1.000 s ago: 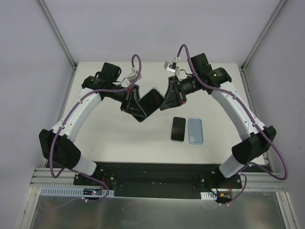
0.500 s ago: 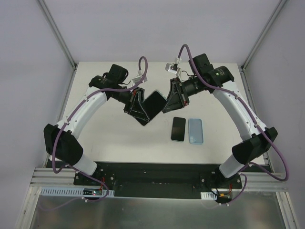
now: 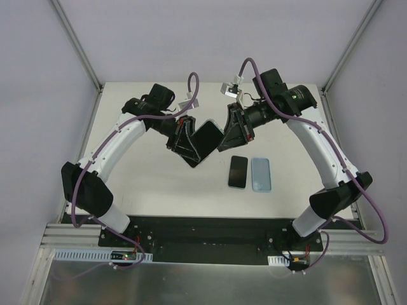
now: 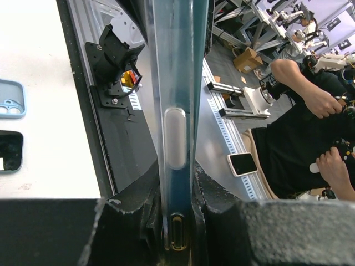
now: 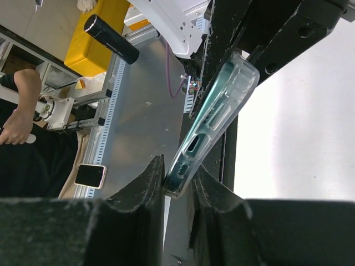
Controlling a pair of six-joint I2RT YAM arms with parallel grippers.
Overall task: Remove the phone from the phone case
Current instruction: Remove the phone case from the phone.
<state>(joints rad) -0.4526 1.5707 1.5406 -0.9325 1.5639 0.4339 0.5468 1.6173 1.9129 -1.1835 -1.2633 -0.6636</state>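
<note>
1. Position: the phone point(image 3: 205, 141) sits inside the clear phone case point(image 5: 237, 82), held in the air over the middle of the table point(image 3: 146, 184). In your overhead view it is turned on a corner like a diamond, dark face up.
2. Your left gripper point(image 3: 186, 138) is clamped on the lower left end of the phone case. Its wrist camera shows both fingers point(image 4: 138, 208) pressed against the two faces of the case at the end with the charging port. The long edge with its oval side button runs straight up the picture.
3. Your right gripper point(image 3: 227, 132) pinches the opposite, right-hand corner. In its wrist view the fingers point(image 5: 145, 191) close on the corner of the clear rim. The teal edge of the phone shows through the plastic, with its slot cut-outs in sight.
4. The phone is seated in the case along the whole visible edge, and you can see no gap between the two.
5. The two arms lean in from either side and meet at the case, with the black body of the left gripper just behind its far end in the right wrist view.
6. On the table, nearer the bases and right of centre, a dark handset point(image 3: 238, 171) and a light blue case point(image 3: 261, 174) lie flat just beside each other. Neither gripper touches them.
7. A person in black point(image 4: 299, 127) sits beyond the table edge in the left wrist view.
</note>
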